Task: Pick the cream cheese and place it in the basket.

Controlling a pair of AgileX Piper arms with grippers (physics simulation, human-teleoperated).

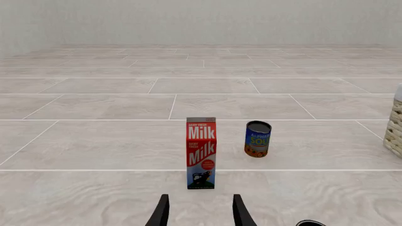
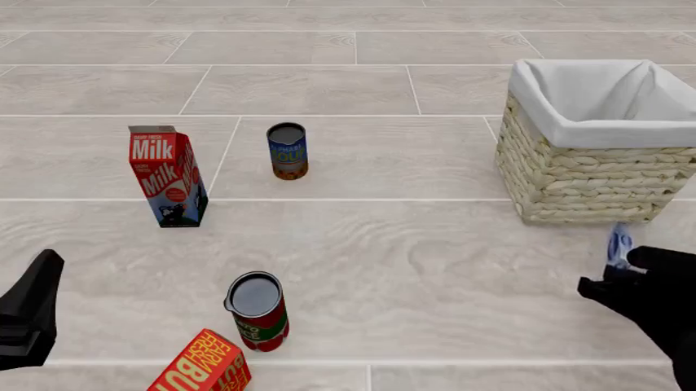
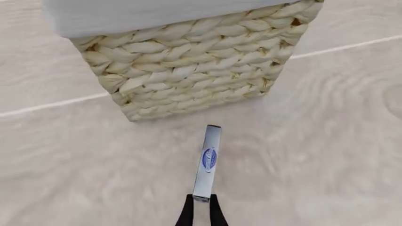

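Cream cheese: we see the cream cheese as a thin blue-and-white box held edge-on, its near end between the right gripper jaws, its long axis running straight out from them toward the basket.

Right jaws: pressed onto the box's near end — pinching it, with no gap that we can make out.

Key relation: in the front view the cream cheese sits just on the near side of the basket, below the cloth-lined rim; we judge it must rise above the rim and go forward before release.

Nearer arm: the right gripper is near the basket; the left gripper is well apart from it, on the far side of the tabletop.

Left jaws: spread and holding nothing, pointing toward the milk carton and the blue-labelled can.

Hidden: whether the box clears the tabletop we cannot tell for sure; the basket's inside is out of the right wrist view — only its woven wall and cloth edge show. The right arm is cut off at the front view's edge.
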